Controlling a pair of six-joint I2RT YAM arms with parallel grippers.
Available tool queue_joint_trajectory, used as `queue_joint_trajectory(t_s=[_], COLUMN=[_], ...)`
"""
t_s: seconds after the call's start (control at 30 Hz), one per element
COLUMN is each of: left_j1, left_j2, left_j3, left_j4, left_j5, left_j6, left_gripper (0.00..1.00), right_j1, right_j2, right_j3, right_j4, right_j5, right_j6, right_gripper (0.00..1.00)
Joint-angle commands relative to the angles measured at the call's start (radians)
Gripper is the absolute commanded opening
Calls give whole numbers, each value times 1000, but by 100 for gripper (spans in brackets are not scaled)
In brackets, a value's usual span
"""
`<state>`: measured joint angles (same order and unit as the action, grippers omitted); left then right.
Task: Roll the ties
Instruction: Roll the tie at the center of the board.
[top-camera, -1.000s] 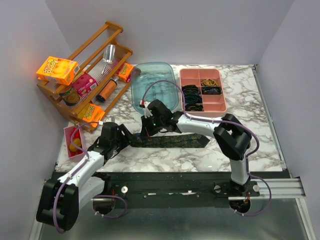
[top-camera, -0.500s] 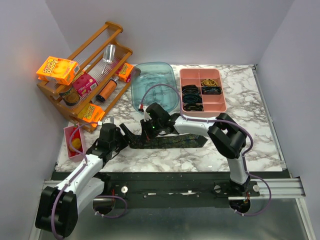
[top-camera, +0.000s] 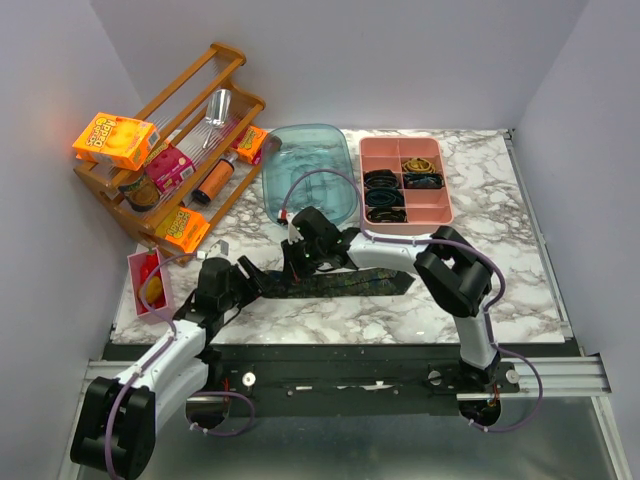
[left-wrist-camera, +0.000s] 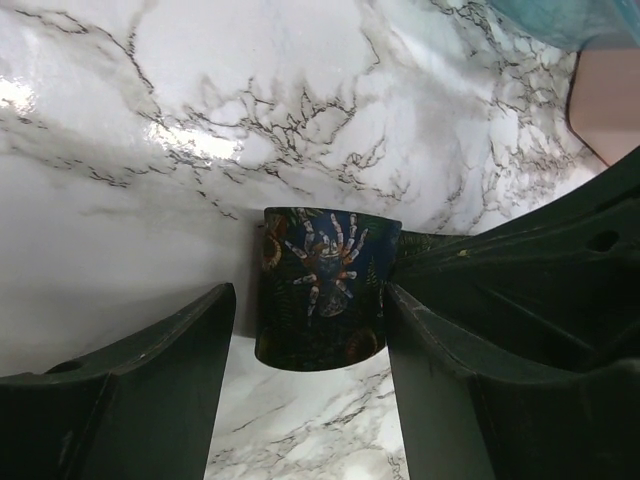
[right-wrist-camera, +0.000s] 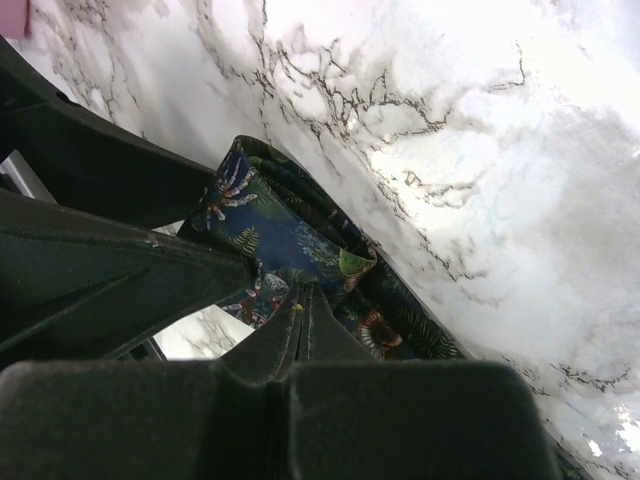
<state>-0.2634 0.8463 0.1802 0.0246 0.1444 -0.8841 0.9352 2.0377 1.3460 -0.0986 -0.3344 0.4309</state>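
Note:
One dark patterned tie (top-camera: 350, 282) lies flat across the marble, running left to right. Its left end is rolled into a short roll (left-wrist-camera: 325, 285). My left gripper (left-wrist-camera: 308, 295) is open and straddles that roll, with a finger (left-wrist-camera: 150, 390) on either side; the right-hand finger touches it. From above, the left gripper (top-camera: 248, 275) sits at the tie's left end. My right gripper (right-wrist-camera: 300, 292) is shut, and its tips press down on the tie (right-wrist-camera: 290, 235) just behind the roll. In the top view the right gripper (top-camera: 297, 268) is close beside the left one.
A pink compartment tray (top-camera: 440, 205) with several rolled ties stands at the back right. A teal tub (top-camera: 308, 172) is beside it. A wooden rack (top-camera: 225, 55) of boxes and bottles fills the back left. A small pink box (top-camera: 150, 283) lies beside the left arm.
The left arm has barely moved, its gripper staying at the tie's rolled end. The right gripper has moved down slightly.

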Motion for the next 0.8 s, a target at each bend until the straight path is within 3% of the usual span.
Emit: queue_joint_trajectory(t_s=[0.0, 0.23, 0.33, 0.77], left_j1=[4, 4, 4, 4], left_j2=[-7, 34, 40, 14], left_j3=[-45, -88, -97, -50], left_j4=[80, 208, 233, 179], left_j5=[32, 72, 75, 78], left_j6=[5, -1, -1, 23], left_gripper=[71, 70, 63, 8], right_j1=[10, 10, 10, 10], right_j2=[35, 50, 53, 26], right_j3=[-16, -15, -13, -18], right_j4=[10, 11, 10, 7], right_j5=[-18, -25, -26, -22], right_j6=[12, 14, 15, 16], right_gripper=[1, 1, 1, 1])
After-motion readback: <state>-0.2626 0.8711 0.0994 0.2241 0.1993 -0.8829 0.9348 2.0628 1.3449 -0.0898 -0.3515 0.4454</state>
